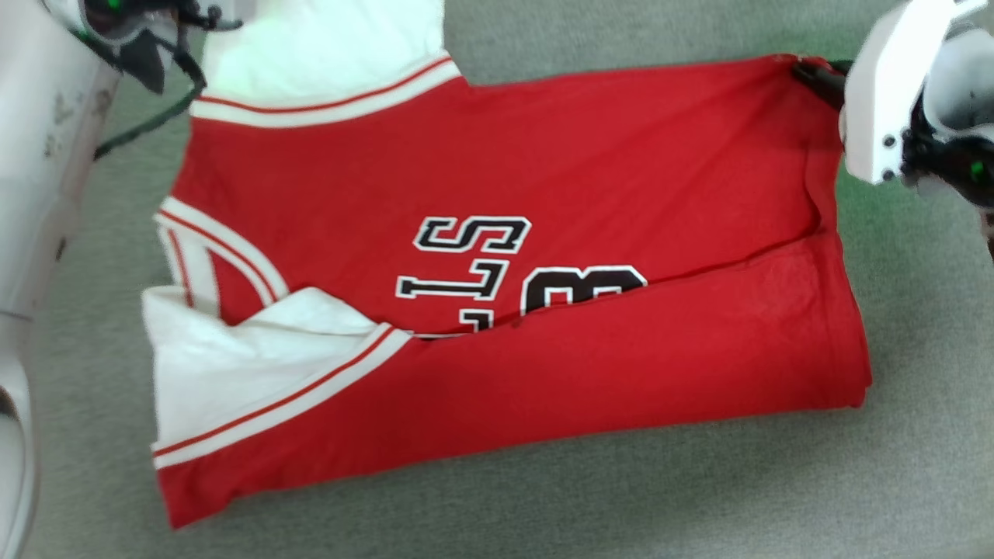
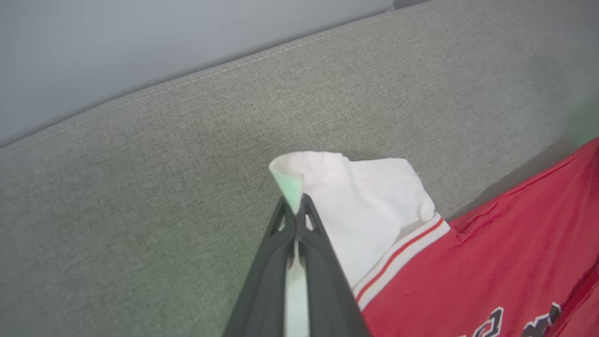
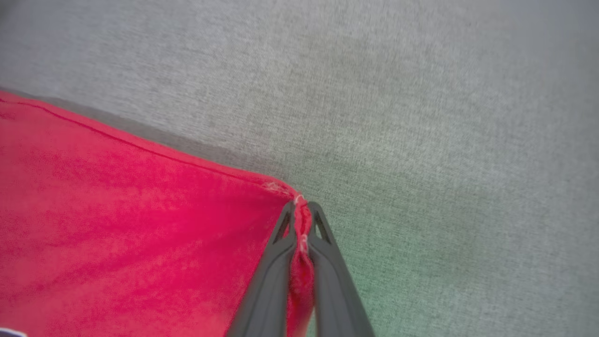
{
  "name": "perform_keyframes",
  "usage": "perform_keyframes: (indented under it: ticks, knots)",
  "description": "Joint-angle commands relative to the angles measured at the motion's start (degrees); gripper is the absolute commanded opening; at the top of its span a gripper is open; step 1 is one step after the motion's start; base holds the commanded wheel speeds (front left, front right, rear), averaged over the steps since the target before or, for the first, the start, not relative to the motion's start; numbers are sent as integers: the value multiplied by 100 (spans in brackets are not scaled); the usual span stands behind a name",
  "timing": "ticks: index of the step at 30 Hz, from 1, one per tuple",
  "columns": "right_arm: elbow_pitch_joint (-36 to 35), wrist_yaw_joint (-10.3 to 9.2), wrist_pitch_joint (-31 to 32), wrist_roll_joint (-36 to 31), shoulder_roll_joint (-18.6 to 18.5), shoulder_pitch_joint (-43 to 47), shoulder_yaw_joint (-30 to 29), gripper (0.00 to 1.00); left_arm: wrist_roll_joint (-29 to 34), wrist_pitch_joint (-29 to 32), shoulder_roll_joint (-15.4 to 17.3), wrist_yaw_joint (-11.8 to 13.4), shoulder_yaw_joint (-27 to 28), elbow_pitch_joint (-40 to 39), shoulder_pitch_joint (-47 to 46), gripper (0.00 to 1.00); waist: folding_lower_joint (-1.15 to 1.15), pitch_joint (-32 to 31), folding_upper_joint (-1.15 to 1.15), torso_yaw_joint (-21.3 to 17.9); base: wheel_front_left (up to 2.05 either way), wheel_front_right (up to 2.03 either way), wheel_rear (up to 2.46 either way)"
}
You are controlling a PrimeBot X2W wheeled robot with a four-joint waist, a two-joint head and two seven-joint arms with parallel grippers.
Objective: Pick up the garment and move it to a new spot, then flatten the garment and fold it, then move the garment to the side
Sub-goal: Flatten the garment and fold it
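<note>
At the left wrist view's bottom centre, the left gripper [image 2: 296, 206] pinches the white sleeve [image 2: 374, 196] of the garment [image 1: 590, 155], which lies half-folded mid-frame in the head view. The right gripper [image 3: 300, 213] clamps its red corner. Both bites look thin: an uneven pull could slip one free.
</note>
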Motion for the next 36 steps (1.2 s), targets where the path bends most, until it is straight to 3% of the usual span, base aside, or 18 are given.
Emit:
perform_keyframes:
  ticks: [1, 14, 26, 36]
  knots:
    - [-65, -9, -169, 67, -140, 144, 72, 0, -27, -70, 35, -55, 0, -45, 164, 0, 0, -390, 0, 280, 0, 0, 0]
    - [-747, -9, -1070, 378, -1095, 1075, 524, 0, -298, -279, 665, -173, -78, -1110, 1315, 0, 0, -1370, 0, 743, 0, 0, 0]
    - [-1170, -9, -914, 706, -1525, 2248, 263, 0, -695, -272, 1131, 456, -252, -2648, 3243, 0, 0, -1841, 0, 989, 0, 0, 0]
    - [-1201, -9, -178, 741, -1339, 2682, -93, 0, -841, 34, 1022, 779, -488, -2679, 3727, 0, 0, -1728, 0, 947, 0, 0, 0]
